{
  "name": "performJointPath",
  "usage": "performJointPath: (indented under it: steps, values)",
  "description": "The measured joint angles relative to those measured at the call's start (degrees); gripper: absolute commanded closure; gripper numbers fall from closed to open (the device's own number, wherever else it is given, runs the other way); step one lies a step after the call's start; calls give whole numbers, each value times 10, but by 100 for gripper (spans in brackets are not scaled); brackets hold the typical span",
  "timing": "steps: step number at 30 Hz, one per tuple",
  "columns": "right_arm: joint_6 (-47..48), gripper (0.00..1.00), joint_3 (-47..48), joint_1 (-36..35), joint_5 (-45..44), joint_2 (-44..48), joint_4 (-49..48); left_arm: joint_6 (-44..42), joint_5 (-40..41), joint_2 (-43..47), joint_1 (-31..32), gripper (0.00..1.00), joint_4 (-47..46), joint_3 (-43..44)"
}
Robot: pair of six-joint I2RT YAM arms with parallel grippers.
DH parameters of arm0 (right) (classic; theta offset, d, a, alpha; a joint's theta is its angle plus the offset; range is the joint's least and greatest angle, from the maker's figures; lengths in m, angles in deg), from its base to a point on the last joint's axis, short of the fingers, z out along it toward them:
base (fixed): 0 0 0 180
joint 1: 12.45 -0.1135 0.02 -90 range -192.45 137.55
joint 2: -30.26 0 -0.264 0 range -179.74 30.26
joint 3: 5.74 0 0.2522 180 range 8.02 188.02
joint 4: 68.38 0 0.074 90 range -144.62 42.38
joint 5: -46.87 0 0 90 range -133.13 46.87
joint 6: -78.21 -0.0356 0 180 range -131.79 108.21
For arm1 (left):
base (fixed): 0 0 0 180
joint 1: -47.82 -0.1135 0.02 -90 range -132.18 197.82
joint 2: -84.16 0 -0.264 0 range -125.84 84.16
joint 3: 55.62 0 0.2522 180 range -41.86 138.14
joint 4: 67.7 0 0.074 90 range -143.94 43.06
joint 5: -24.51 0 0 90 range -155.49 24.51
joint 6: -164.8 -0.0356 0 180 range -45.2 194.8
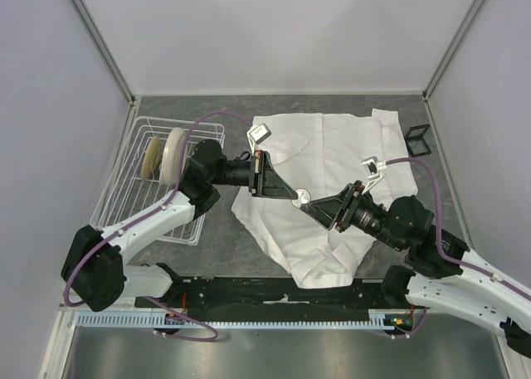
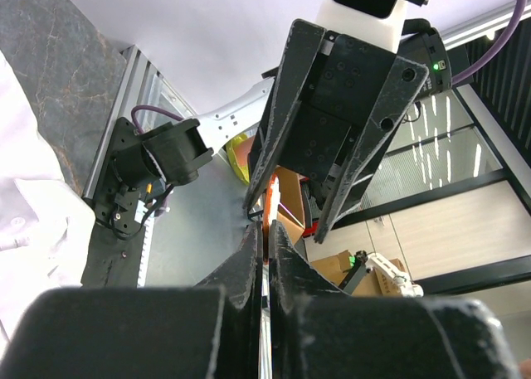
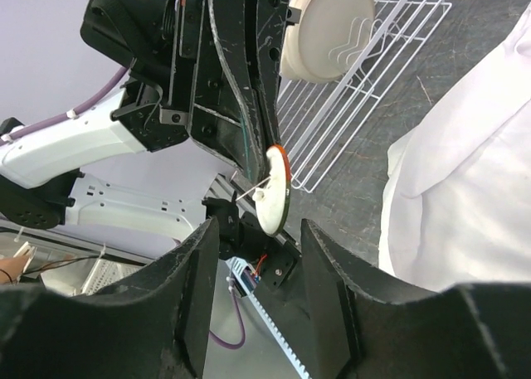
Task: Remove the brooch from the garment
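Overhead and wrist views, from largest item to smallest. One white shirt lies spread and wrinkled on the table. To its left stands one wire rack holding two cream plates; one small black stand sits past the shirt's far right corner.

Two grippers meet over the shirt's middle. The left gripper is clenched on the one brooch, pinching the disc by its faces. The right gripper is spread wide, a finger on either side of the disc and touching neither face.

The brooch hangs in the air, apart from the cloth, its thin pin jutting sideways. It looks light, rigid and smooth, so likely slippery. It is best gripped across its flat faces or rim, away from the pin.
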Motion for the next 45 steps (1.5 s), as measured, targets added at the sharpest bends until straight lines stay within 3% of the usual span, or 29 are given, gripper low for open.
performJointPath:
  steps: [8, 17, 26, 45]
  values:
    - [-10, 46, 26, 0, -27, -8, 2, 0, 0, 0, 0, 98, 0, 0]
    - [-19, 66, 35, 0, -35, -52, -6, 0, 0, 0, 0, 98, 0, 0]
    - [-20, 58, 34, 0, -41, -25, -5, 0, 0, 1, 3, 98, 0, 0]
    - [-19, 67, 32, 0, -38, -53, -14, 0, -12, 1, 3, 98, 9, 3]
